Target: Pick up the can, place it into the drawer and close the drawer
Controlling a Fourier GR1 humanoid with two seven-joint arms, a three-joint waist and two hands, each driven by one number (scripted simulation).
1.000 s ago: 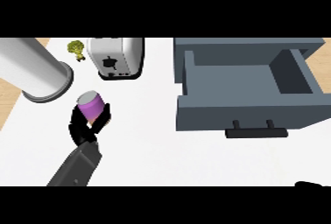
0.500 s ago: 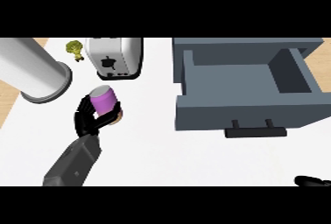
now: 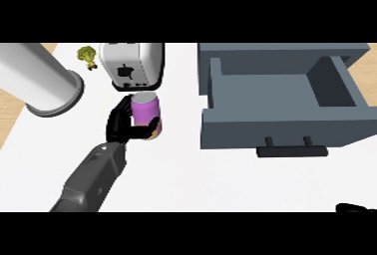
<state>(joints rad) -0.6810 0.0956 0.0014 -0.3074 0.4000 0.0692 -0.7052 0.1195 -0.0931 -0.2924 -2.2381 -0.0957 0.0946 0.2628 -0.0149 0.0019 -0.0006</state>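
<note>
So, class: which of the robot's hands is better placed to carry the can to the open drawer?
Left. The left hand already curls round the can; the right hand barely shows at the lower edge.

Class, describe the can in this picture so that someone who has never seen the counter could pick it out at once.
Start at the open grey drawer on the right, then look left across the white counter to the toaster. Just in front of the toaster, the left hand curls round the can. It is the only purple thing there, a small cylinder with a pale top, far thinner than the big white cylinder farther left.
</note>
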